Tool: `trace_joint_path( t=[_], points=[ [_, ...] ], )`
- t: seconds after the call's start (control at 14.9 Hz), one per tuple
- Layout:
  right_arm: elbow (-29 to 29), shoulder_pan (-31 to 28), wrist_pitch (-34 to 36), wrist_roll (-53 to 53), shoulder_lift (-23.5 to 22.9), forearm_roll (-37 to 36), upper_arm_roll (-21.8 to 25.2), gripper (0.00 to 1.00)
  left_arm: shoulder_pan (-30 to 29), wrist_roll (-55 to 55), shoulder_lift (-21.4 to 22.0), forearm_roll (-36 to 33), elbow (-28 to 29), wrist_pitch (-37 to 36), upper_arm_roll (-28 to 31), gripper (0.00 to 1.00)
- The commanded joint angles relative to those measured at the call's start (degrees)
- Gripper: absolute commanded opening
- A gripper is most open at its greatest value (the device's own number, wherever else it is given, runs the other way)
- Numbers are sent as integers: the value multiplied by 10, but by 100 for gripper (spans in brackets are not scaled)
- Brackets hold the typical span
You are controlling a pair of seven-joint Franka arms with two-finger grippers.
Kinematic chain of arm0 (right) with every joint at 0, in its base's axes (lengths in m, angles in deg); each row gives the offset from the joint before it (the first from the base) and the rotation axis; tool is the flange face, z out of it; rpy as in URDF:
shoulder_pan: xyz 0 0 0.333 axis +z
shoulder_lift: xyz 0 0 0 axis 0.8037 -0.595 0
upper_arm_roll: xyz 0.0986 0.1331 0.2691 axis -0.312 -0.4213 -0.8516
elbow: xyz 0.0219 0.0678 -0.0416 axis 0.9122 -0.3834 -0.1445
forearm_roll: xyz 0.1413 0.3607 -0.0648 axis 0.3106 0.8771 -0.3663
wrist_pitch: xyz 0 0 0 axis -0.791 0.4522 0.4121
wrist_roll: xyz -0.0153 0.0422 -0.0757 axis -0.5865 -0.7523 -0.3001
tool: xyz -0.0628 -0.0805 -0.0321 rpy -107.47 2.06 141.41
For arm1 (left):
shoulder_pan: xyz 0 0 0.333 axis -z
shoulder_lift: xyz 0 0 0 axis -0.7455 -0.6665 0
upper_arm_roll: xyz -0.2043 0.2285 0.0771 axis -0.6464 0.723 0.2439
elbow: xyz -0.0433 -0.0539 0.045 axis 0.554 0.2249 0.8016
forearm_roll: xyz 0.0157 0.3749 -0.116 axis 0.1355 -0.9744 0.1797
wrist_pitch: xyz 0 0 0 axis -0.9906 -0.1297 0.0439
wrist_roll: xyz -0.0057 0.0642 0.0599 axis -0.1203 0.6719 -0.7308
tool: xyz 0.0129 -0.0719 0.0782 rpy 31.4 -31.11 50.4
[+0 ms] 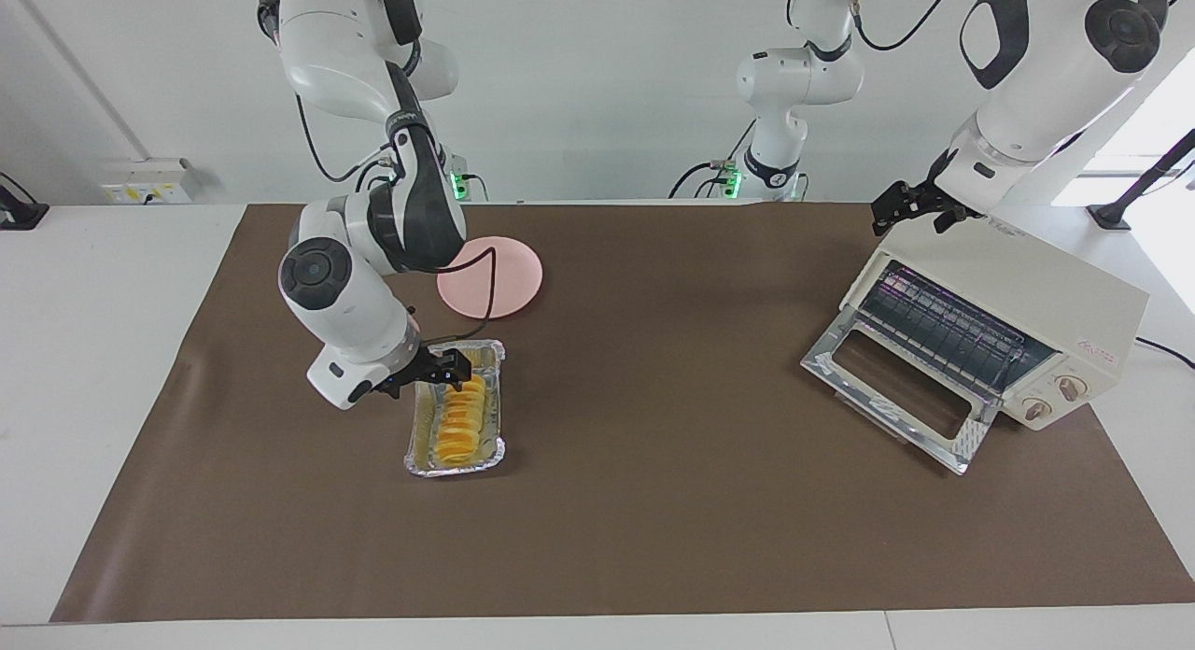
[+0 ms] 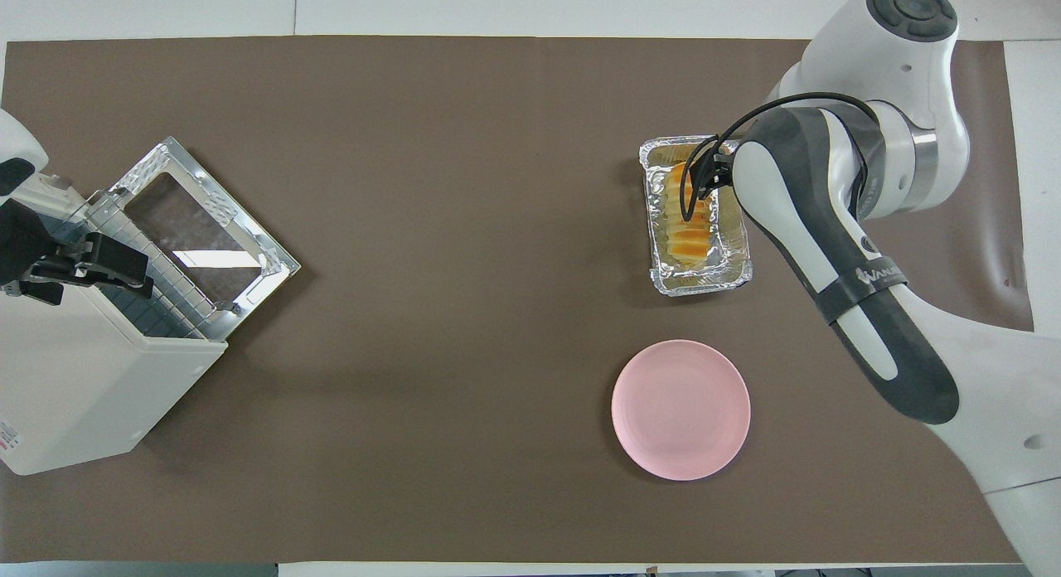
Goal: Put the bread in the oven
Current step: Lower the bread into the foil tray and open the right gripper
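The bread (image 1: 457,416) (image 2: 688,225), a ridged golden-orange loaf, lies lengthwise in a crinkled foil tray (image 1: 417,463) (image 2: 700,285) at the right arm's end of the mat. My right gripper (image 1: 448,368) (image 2: 714,169) hangs a little above the tray, open and holding nothing. The cream oven (image 1: 1055,304) (image 2: 75,378) stands at the left arm's end, its glass door (image 1: 887,388) (image 2: 199,229) dropped open and the wire rack showing. My left gripper (image 1: 910,206) (image 2: 87,262) waits over the oven's top, open and holding nothing.
A round pink plate (image 1: 493,276) (image 2: 681,409) sits nearer to the robots than the foil tray. Brown mat (image 1: 653,398) stretches between the tray and the oven's open door. A third arm's base stands at the table's robot edge.
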Motion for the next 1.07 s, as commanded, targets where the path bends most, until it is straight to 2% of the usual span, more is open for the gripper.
trace_joint_path(
  t=[0.0, 0.2, 0.34, 0.4, 0.47, 0.67, 1.01],
  points=[
    [-82, -16, -67, -14, 18, -29, -5, 100, -5, -2, 12, -9, 9, 7, -5, 100],
    [-134, -26, -143, -23, 16, -42, -5, 100, -5, -2, 12, -9, 9, 7, -5, 100],
    [-136, -25, -154, -20, 10, -42, -5, 100, -5, -2, 12, -9, 9, 7, -5, 100],
    [-137, -22, -153, -17, 10, -42, -5, 90, -5, -2, 12, -9, 9, 7, -5, 100],
    [-134, -21, -147, -13, 11, -41, -6, 76, -5, -2, 12, -9, 9, 7, -5, 100],
    [-132, -19, -138, 3, 11, -40, -6, 0, -5, -2, 12, -9, 9, 7, -5, 100],
    [-128, -11, -142, 7, 11, -40, -7, 0, -5, -2, 12, -9, 9, 7, -5, 100]
  ],
)
